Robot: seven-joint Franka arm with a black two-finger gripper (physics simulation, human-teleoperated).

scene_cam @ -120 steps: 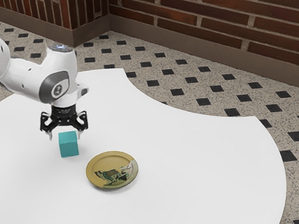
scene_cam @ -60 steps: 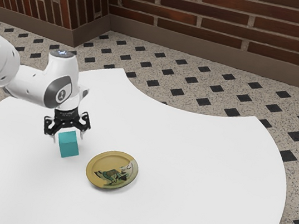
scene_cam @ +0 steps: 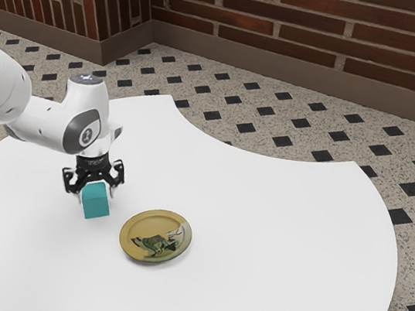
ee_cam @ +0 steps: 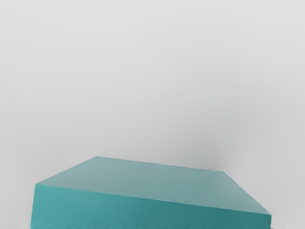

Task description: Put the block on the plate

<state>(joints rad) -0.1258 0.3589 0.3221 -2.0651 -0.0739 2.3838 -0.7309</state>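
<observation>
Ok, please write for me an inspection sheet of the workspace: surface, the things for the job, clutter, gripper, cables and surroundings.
Surface: white table with a curved inward cut in its far edge.
Job's things: teal block on the table; yellowish plate with a dark green picture, beside the block, on the exterior view's right of it. The block is not on the plate.
Clutter: nothing seen.
Gripper: black gripper open, pointing down at the block, fingers apart at its upper part; whether they touch it, I cannot tell.
Cables: nothing seen.
Surroundings: brick wall behind; speckled floor with dark diamond-shaped tiles.
</observation>
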